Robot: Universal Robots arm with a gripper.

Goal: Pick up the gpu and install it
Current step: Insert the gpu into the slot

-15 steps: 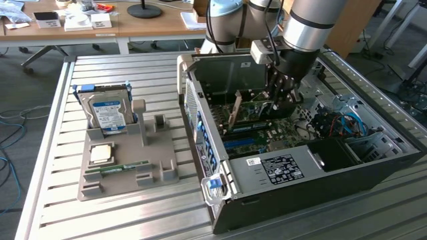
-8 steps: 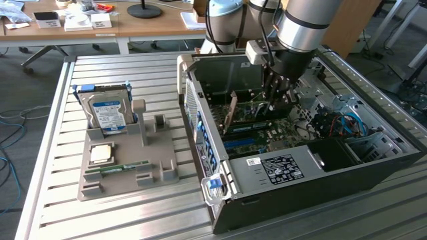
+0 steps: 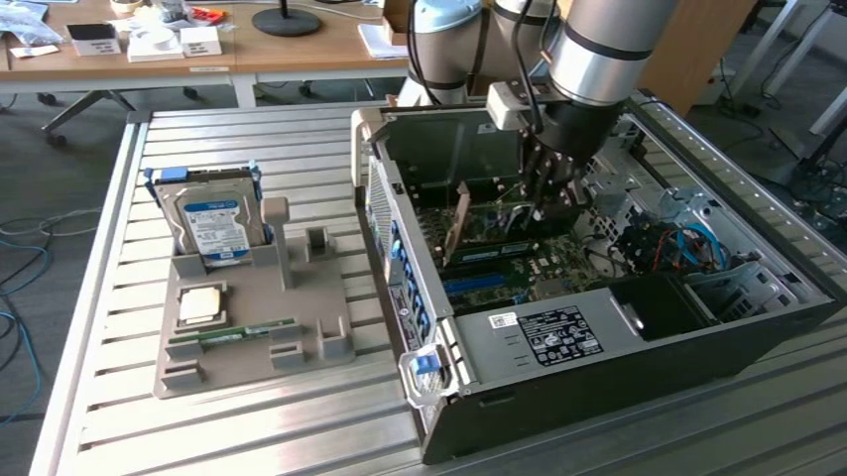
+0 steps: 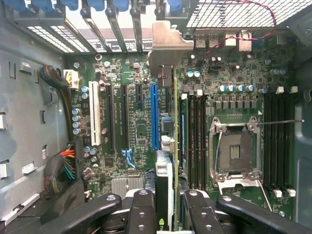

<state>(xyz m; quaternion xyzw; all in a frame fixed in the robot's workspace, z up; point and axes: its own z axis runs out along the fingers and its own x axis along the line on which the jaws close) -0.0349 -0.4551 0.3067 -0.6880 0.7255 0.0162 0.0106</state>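
The open computer case lies on the slatted metal table, motherboard facing up. My gripper reaches down inside it and is shut on the gpu, a thin card held on edge. From the wrist view the gpu runs edge-on away from my gripper, its silver bracket against the rear slot openings. It hangs just beside the long blue slot. Whether its lower edge sits in a slot cannot be told.
The empty CPU socket and black RAM slots lie to one side of the card, cable bundles to the other. On the exterior view's left, a grey holder carries a blue-labelled hard drive, a CPU and a RAM stick.
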